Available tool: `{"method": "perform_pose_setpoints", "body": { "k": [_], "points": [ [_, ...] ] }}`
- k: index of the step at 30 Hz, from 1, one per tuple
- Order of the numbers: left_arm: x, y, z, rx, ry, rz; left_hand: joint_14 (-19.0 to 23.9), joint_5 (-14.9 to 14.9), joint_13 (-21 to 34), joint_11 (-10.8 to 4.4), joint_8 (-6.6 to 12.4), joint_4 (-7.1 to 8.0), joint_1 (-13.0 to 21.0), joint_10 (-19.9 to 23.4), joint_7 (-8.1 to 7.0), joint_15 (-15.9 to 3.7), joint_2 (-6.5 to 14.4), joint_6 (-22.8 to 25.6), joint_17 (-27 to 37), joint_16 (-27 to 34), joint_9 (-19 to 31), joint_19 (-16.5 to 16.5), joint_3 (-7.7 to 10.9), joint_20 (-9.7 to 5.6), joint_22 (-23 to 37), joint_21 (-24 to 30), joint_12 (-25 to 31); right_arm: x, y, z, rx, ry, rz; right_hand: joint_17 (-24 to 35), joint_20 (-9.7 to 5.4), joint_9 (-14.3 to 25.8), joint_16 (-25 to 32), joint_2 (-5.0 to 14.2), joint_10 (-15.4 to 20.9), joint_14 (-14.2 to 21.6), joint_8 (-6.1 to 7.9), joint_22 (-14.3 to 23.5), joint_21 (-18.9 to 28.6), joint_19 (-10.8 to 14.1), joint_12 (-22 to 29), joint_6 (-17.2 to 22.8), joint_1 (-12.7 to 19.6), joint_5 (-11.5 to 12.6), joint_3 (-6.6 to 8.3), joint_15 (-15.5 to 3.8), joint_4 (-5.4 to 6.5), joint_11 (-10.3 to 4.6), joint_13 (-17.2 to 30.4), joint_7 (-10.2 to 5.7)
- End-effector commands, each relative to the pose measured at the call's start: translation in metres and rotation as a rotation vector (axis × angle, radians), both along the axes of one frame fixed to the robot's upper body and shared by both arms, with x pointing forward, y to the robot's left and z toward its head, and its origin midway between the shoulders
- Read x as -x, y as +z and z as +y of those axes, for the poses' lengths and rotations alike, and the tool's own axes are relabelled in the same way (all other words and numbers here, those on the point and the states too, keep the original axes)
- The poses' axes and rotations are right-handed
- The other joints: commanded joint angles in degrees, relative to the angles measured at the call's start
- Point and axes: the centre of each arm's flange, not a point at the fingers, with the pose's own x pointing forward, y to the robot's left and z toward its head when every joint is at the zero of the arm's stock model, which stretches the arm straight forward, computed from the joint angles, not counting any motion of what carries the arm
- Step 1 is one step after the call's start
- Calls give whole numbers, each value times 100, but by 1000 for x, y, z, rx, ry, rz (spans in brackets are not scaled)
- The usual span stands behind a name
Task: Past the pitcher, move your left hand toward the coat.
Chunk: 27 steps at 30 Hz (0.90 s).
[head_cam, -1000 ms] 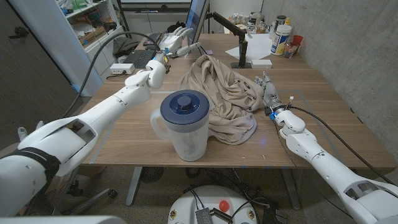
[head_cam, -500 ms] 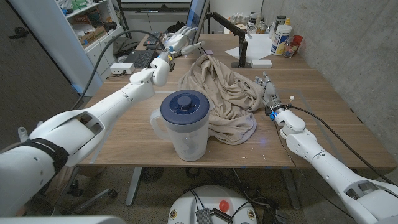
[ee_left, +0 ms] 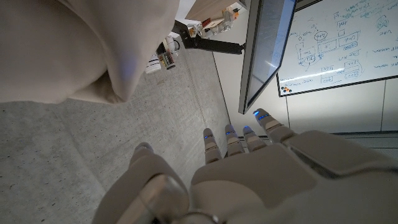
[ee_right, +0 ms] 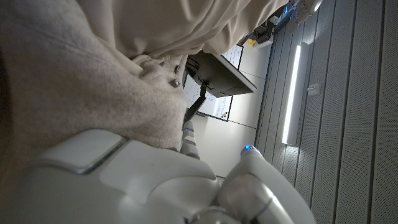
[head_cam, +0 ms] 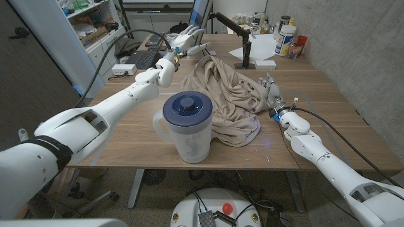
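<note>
The left hand (head_cam: 183, 43) is up in the air over the far left part of the tabletop (head_cam: 328, 120). Its fingers (ee_left: 261, 121) are spread apart and hold nothing. The coat (head_cam: 227, 101) is a big, soft, tan heap in the middle of the tabletop, and it stretches from the far side toward the near edge. Its far end lies just to the right of the left hand and a little lower. So I think the hand only needs to go right and down a bit to get to it.

The pitcher (head_cam: 187, 126) with the blue lid stands by the near edge, touching the coat on its left side. The left arm already reaches beyond it, so it should not be in the way now.

The right hand (head_cam: 273, 94) is at the coat's right edge. It touches the cloth, or is very close to it. It does not hold any cloth.

A black stand (head_cam: 243, 53) and some bottles (head_cam: 285, 39) are at the far right of the tabletop, well away from the left hand.
</note>
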Motion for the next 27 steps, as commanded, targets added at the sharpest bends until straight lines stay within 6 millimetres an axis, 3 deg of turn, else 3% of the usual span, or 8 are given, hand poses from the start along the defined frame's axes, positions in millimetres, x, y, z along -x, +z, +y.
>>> {"method": "perform_pose_setpoints", "body": {
  "k": [1,27],
  "points": [
    [5,1,-8,-21,-14,-108,-3,60,15,-37,30,13,-61,30,1,-466,2,35,11,49,13,28,-23,4,22,28,30,-1,1,1,6,1,3,9,-20,10,-7,-38,-12,-60,-23,10,-14,-25,1,-6,19,-12,-10,-29,8,-18,-1,-55],
    [1,-5,-21,-52,-56,-110,-76,116,19,-77,-36,42,-99,-60,-26,-481,31,-100,15,21,15,-71,-54,-115,24,-23,-1,-3,1,3,29,-6,4,5,-24,10,6,-31,-43,-62,-45,9,-14,-35,-8,-75,21,-8,-20,-30,0,-24,-1,-34]
  ]
}}
